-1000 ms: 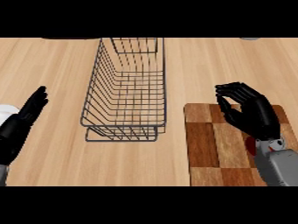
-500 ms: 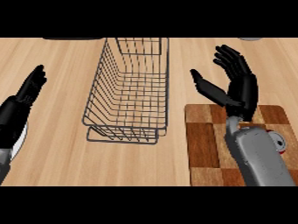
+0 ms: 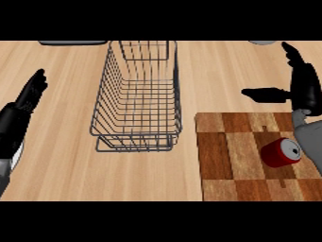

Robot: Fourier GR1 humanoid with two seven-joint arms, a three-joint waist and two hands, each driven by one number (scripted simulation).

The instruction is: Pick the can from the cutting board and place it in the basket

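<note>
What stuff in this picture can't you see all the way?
Head view:
- The cutting board: its right side is partly hidden behind the right forearm.
- Two grey things at the top edge, one left of the basket, one at the far right: cut off, too little shows to name them.
- The left hand: seen edge-on, palm hidden.
- The right hand: also edge-on.

Wooden counter [image 3: 65, 179], top view.
Wire basket [image 3: 139, 94] at centre; cutting board [image 3: 240, 156] to its right.
</note>
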